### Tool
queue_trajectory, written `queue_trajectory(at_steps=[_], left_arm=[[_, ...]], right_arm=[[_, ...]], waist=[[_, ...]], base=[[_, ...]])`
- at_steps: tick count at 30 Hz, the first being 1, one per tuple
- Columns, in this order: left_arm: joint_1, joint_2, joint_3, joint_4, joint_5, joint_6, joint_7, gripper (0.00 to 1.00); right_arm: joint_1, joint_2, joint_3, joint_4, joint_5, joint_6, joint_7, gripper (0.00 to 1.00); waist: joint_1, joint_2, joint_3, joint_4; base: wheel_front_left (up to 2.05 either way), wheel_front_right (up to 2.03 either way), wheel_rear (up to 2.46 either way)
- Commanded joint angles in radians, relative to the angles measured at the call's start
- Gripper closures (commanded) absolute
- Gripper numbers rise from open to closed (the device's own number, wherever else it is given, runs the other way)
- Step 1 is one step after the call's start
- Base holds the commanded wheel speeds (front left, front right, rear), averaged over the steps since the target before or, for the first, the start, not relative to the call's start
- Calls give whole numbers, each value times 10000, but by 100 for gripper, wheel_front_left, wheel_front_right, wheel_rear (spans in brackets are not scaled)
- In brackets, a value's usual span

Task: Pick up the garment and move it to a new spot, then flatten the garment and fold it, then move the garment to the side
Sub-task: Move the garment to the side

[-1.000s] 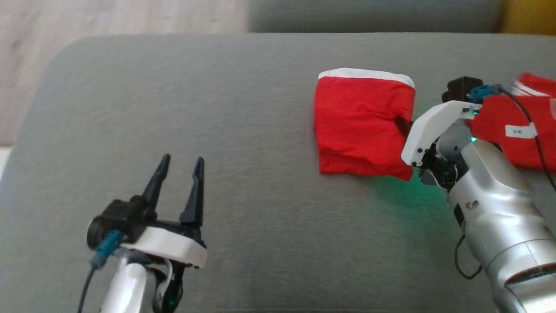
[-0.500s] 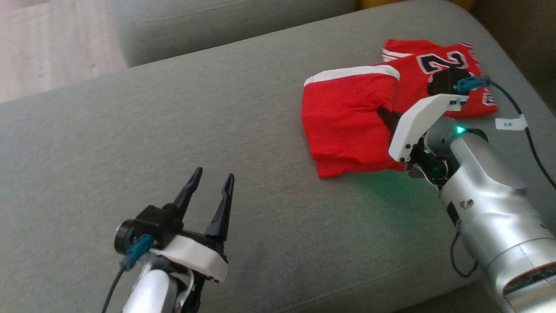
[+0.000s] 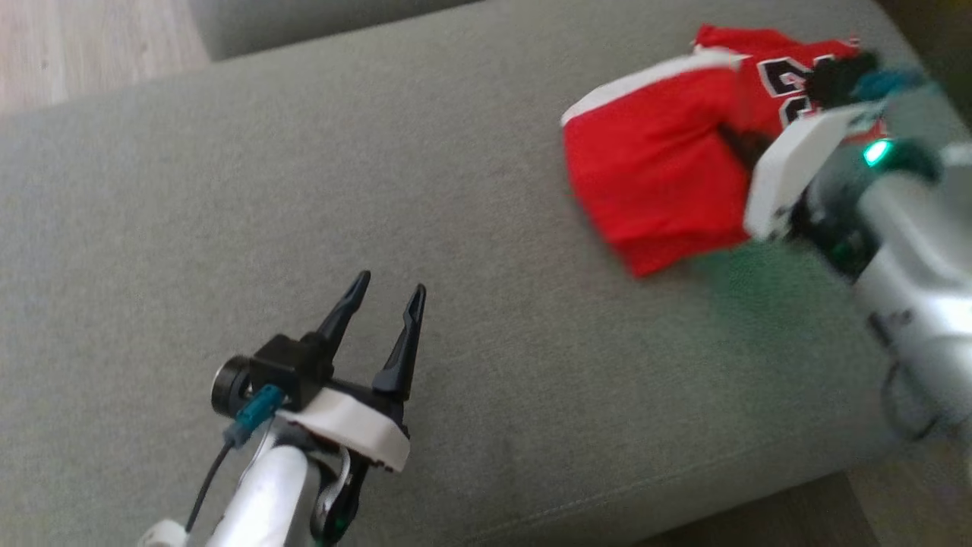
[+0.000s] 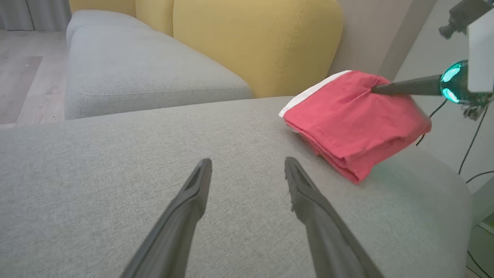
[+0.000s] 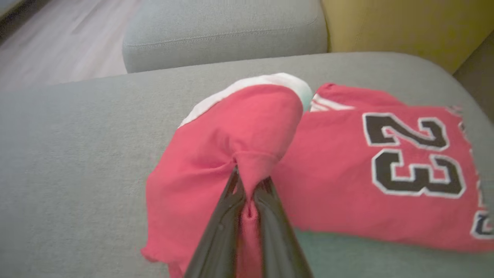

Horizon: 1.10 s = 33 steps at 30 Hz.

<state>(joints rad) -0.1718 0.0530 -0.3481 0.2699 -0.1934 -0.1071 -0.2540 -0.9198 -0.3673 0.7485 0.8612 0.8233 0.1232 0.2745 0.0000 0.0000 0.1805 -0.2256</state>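
Observation:
The garment (image 3: 653, 175) is a folded red piece with a white band, at the far right of the grey cushion (image 3: 304, 190). My right gripper (image 3: 733, 140) is shut on its right edge, and a pinch of red cloth bunches between the fingers. The right wrist view shows the garment (image 5: 224, 143) raised at the right gripper (image 5: 247, 181). The garment (image 4: 355, 119) shows at the right of the left wrist view, where the right gripper (image 4: 376, 90) bites into its top. My left gripper (image 3: 391, 287) hovers open and empty over the cushion's near left, left gripper (image 4: 247, 162) apart from the cloth.
A red jersey (image 5: 405, 162) with a black 23 lies flat just right of the garment, jersey (image 3: 782, 76) partly behind my right wrist. A yellow backrest (image 4: 251, 38) and a second grey cushion (image 4: 135, 58) stand beyond. Wooden floor (image 3: 76, 45) shows at the far left.
The head camera has turned, shifting the whole picture. The right gripper stays shut on the garment, which now sits against the jersey. The left gripper remains open.

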Motion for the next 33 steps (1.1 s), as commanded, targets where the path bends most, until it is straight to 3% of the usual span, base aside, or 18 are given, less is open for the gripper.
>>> queue_trajectory(at_steps=[1, 6, 12, 20, 22, 23, 24, 33], left_arm=[[-541, 61, 226, -271, 112, -32, -77, 0], [-909, 174, 236, -302, 191, 11, -64, 0], [-1206, 255, 200, -342, 239, 44, -50, 0], [-1361, 325, 251, -353, 187, 120, -57, 0], [-1392, 348, 265, -358, 171, 137, -58, 0], [-1409, 357, 270, -355, 163, 142, -59, 0], [-1424, 365, 275, -346, 152, 146, -60, 0], [-1235, 363, 585, -321, -94, 318, -73, 0]], right_arm=[[-609, -396, 173, -321, 23, 75, -44, 100], [-1576, -1527, 900, -45, 97, 75, 91, 100], [-2445, -2408, 1381, 830, -75, 75, 345, 100], [-2890, -2352, 1279, 2600, -422, 75, 79, 100], [-2954, -2141, 1163, 3183, -495, 75, -61, 62], [-2998, -2025, 1102, 3494, -542, 75, -114, 36], [-3058, -1919, 1060, 3711, -617, 75, -206, 0], [-3224, -1203, 867, 4254, -1436, 75, -1382, 0]], waist=[[0, 0, 487, 341], [0, 0, 1321, 658], [0, 0, 1934, 890], [0, 0, 2239, 1042], [0, 0, 2280, 1068], [0, 0, 2291, 1078], [0, 0, 2293, 1084], [0, 0, 1408, 1099]], base=[[0, 0, 0], [0, 0, 0], [0, 0, 0], [0, 0, 0], [0, 0, 0], [0, 0, 0], [0, 0, 0], [0, 0, 0]])
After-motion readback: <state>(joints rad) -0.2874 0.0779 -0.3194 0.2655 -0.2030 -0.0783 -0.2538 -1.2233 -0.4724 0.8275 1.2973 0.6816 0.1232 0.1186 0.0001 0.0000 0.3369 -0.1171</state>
